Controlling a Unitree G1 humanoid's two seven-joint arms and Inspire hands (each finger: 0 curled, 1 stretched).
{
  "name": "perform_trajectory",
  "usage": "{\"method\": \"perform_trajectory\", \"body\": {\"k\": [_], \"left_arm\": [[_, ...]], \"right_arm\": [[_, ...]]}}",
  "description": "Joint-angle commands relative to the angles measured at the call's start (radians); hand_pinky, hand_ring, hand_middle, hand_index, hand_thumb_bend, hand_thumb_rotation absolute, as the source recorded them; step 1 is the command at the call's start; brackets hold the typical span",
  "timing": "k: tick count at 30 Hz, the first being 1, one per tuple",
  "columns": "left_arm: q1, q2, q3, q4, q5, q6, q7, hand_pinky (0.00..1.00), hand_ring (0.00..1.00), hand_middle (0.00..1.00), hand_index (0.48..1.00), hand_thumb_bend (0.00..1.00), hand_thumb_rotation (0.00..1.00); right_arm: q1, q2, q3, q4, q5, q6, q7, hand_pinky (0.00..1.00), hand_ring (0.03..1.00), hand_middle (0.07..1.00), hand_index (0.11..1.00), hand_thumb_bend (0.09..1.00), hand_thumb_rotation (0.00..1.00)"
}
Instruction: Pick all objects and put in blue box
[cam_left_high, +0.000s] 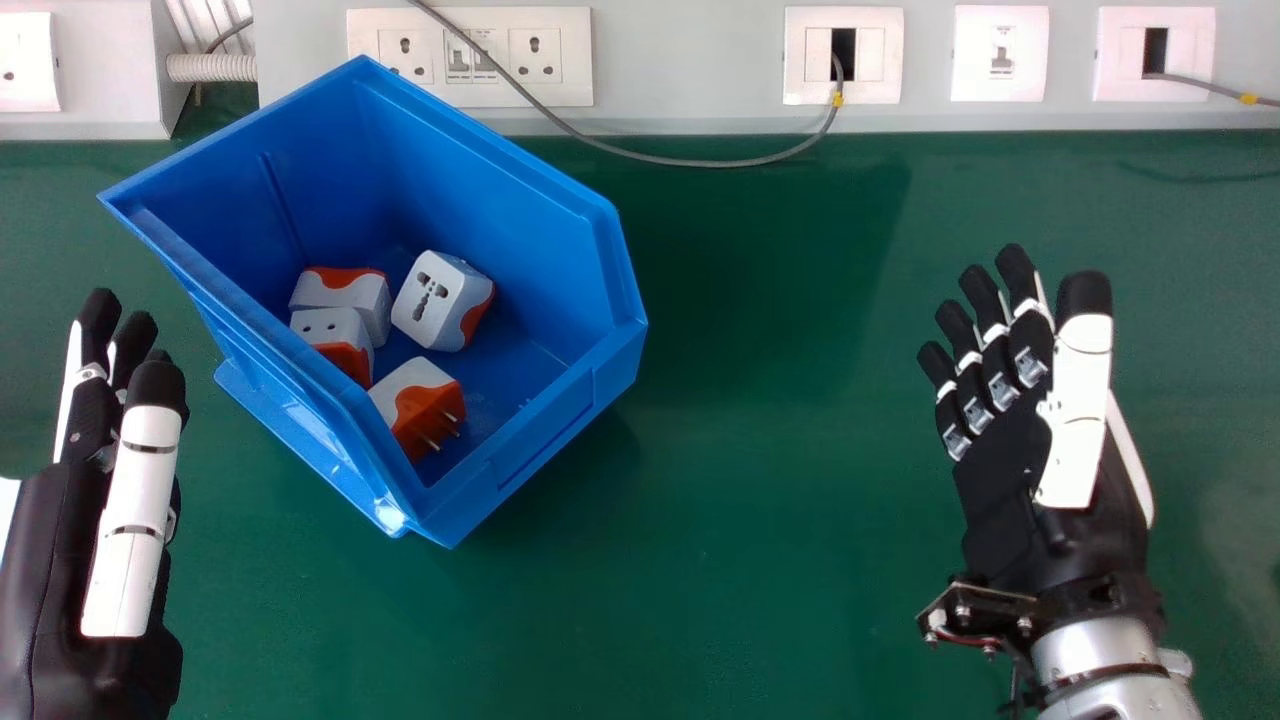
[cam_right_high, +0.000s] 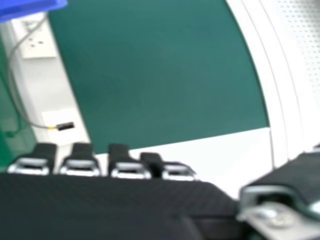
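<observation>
Bright light — soft shadow beside the blue box (cam_left_high: 600, 378).

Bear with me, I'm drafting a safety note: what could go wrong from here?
The left hand is beside the blue box, so a careless swing inward might knock it askew.

The box is open-topped and its four plug adapters lie loose, one with bare pins; tipping could spill them, and a hand reaching in could catch those pins.

The gray cable sags beyond the box, so pushing the box back might snag it.
</observation>
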Motion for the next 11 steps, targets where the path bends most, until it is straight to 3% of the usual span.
{"method": "perform_trajectory", "body": {"k": [1, 6, 11], "left_arm": [[0.009, -0.014, -0.005, -0.010, 0.008, -0.024, 0.012, 1.00, 1.00, 1.00, 1.000, 0.47, 0.84], [0.012, -0.034, -0.022, -0.008, 0.025, -0.034, 0.026, 1.00, 1.00, 1.00, 1.000, 0.46, 0.85], [0.015, -0.039, -0.032, -0.016, 0.024, -0.034, 0.032, 1.00, 1.00, 1.00, 1.000, 0.48, 0.86]], "right_arm": [[-0.004, -0.011, -0.005, -0.013, -0.007, -0.002, 0.012, 1.00, 1.000, 1.000, 1.000, 0.426, 1.00], [-0.012, -0.030, -0.017, -0.006, -0.014, -0.008, 0.021, 1.00, 1.000, 1.000, 1.000, 0.424, 1.00], [-0.022, -0.044, -0.023, 0.004, -0.038, -0.020, 0.023, 1.00, 1.000, 1.000, 1.000, 0.426, 1.00]]}}
